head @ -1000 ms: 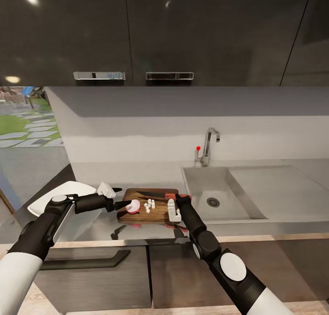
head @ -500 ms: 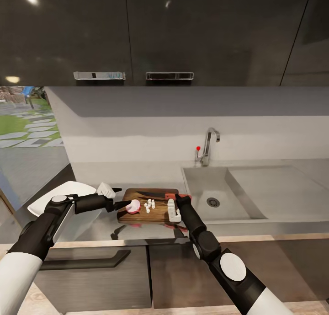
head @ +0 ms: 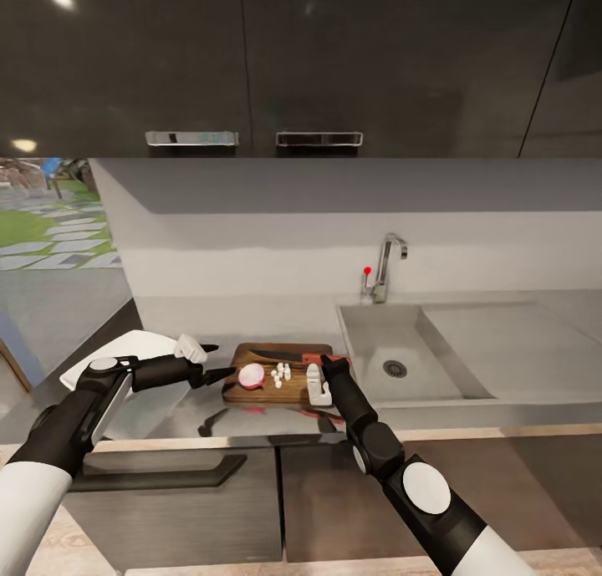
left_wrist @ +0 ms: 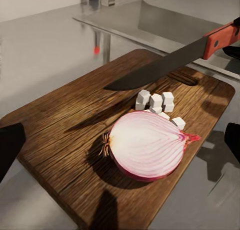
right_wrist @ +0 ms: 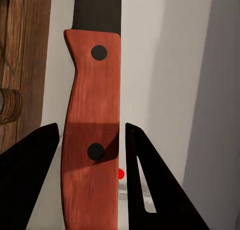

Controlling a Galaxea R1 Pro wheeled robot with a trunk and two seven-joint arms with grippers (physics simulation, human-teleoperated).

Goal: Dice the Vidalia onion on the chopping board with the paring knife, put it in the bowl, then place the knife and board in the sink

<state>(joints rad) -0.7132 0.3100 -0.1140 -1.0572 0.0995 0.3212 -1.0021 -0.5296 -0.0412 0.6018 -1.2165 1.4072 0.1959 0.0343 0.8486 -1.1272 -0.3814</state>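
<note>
Onion half [left_wrist: 147, 149] lies cut side up on the chopping board [head: 259, 389], with a few small white onion cubes [left_wrist: 156, 102] just beside it. The board sits on the grey countertop [head: 518, 392], between the white bowl [head: 138, 346] on one side and the sink [head: 401, 354] on the other. The sink has a dark round drain [head: 395, 369], and a shiny tap [head: 386, 267] with a red knob stands behind it. The paring knife [left_wrist: 175, 59] is held flat above the far part of the board, its dark blade over the wood and pointing toward the bowl. The right gripper [right_wrist: 92, 155] pinches the knife's red handle, with one black finger on each side of it. The left gripper [head: 219, 363] is spread wide apart and holds nothing. It is just beside the onion half, at the board's edge near the bowl. In the left wrist view its dark fingertips [left_wrist: 10, 145] show far apart, one on each side of the board. Dark cupboards [head: 251, 58] hang above the grey wall.
</note>
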